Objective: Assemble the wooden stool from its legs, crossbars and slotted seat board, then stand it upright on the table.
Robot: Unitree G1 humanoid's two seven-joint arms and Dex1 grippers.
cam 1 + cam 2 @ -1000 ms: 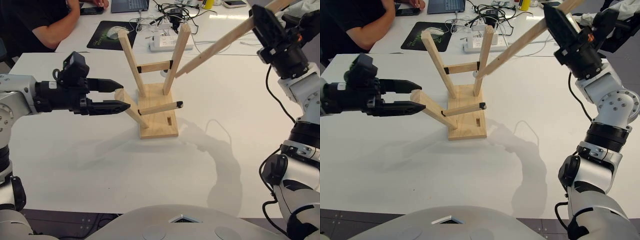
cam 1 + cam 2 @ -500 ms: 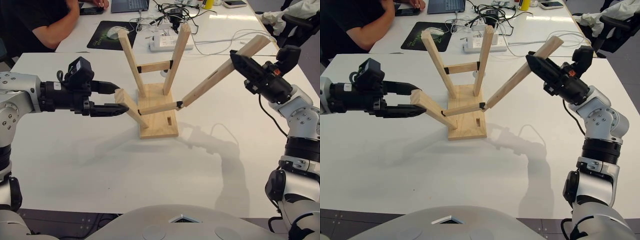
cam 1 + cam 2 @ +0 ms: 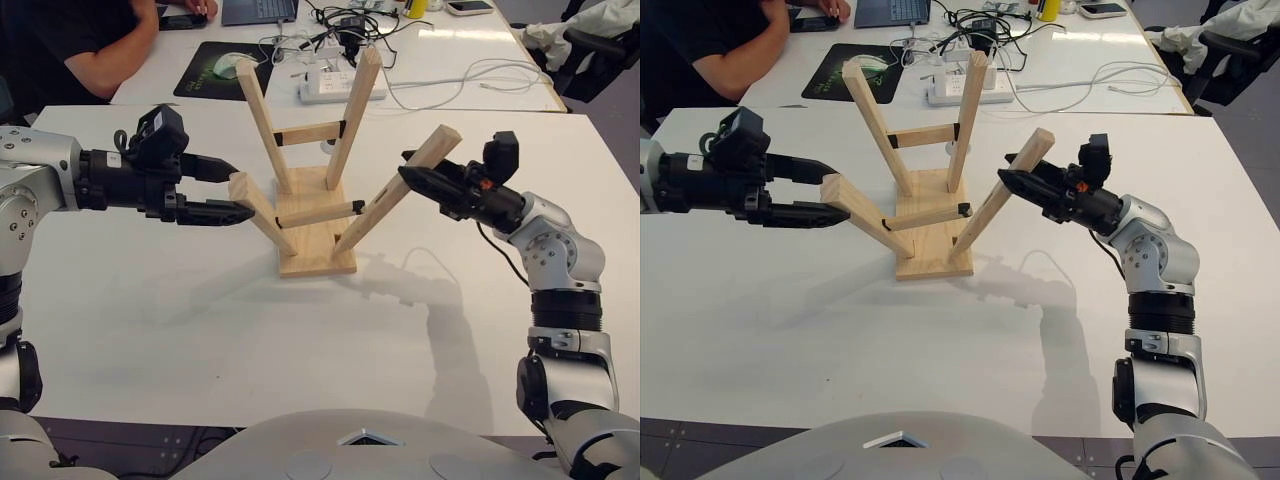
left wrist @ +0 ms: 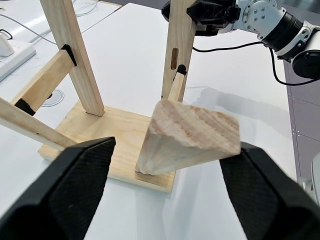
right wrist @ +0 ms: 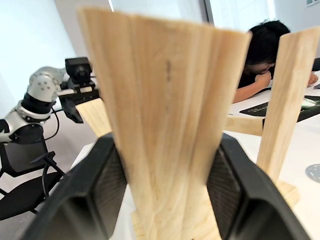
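1. The seat board (image 3: pixel 318 262) lies flat mid-counter (image 3: pixel 200 320).
2. The left claw (image 3: pixel 240 190) is spread wide, straddling the near-left leg (image 3: pixel 260 218) at its top.
3. The right claw (image 3: pixel 412 178) is clamped on the near-right leg (image 3: pixel 385 205), whose lower end is at the board.

Left arm's stretched out level from the table's left edge, left gripper (image 3: pixel 243 190) with fingers spread either side of the short leg (image 3: pixel 262 218) end. Right arm's bent at the elbow, forearm pointing left, right gripper (image 3: pixel 412 180) clamped on the slanted leg (image 3: pixel 385 205).
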